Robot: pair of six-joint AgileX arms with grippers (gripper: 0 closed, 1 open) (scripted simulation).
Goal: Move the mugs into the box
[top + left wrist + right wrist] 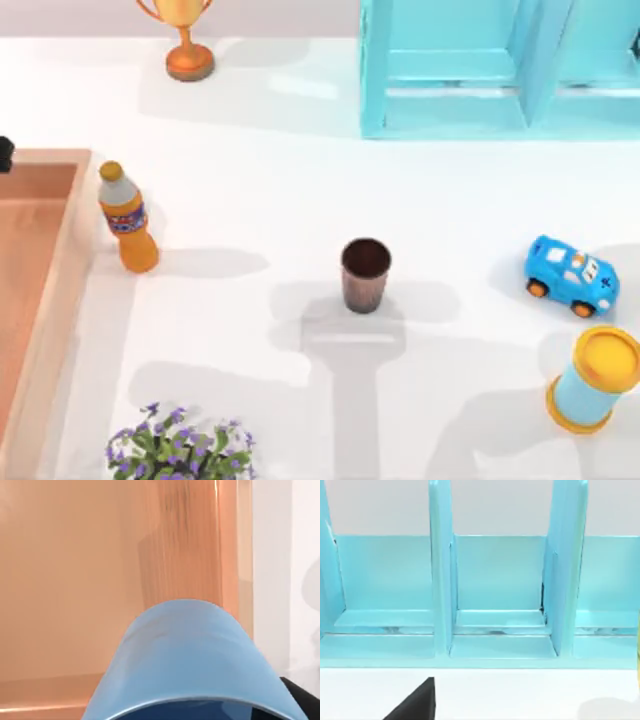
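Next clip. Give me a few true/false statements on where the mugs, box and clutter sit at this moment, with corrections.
1. The brown mug stands upright on the table. True.
2. The brown mug is inside the box. False: it stands mid-table, well right of the box.
3. The blue mug is over the box floor in the left wrist view. True.
4. The bottle lies on its side. False: it stands upright beside the box's wall.
5. The toy car is at the table's left. False: it is at the right.
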